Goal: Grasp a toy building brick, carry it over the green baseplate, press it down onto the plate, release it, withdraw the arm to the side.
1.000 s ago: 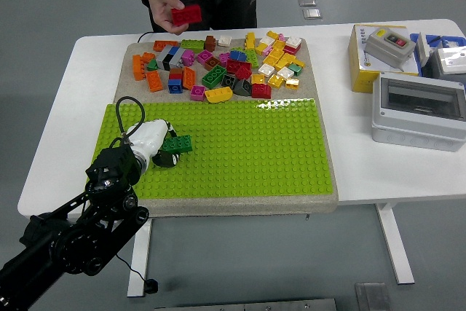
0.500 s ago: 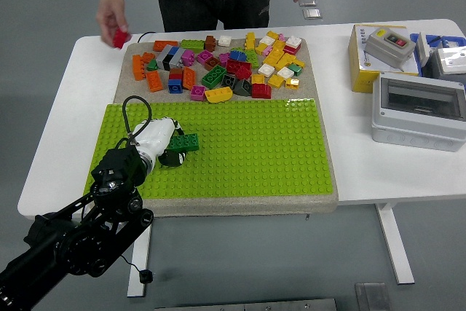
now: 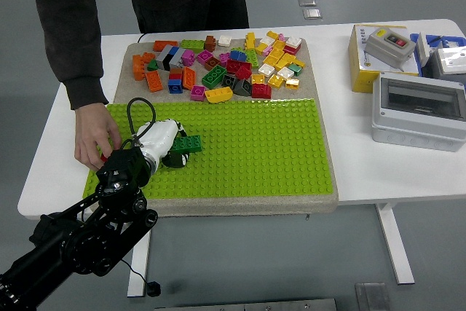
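My left hand [image 3: 177, 148] is over the left part of the green baseplate [image 3: 255, 143], shut on a dark green brick [image 3: 187, 143] that sits low against the studs. The black left arm [image 3: 87, 231] rises from the lower left corner. A person's hand [image 3: 95, 136] presses a red brick [image 3: 106, 155] onto the plate's left edge, right beside my wrist. A heap of loose bricks [image 3: 218, 63] in several colours lies on the tan mat behind the plate. My right arm is out of view.
The person stands at the far left side, sleeve [image 3: 69, 34] reaching over the table. A grey enclosure box [image 3: 417, 111], a yellow box with a switch unit [image 3: 378, 52] and other parts sit at the right. The table's near edge [image 3: 393, 196] is at the front.
The person's hand came down from the table's far left corner with the red brick to the plate's left edge. My left hand with the green brick shifted slightly right.
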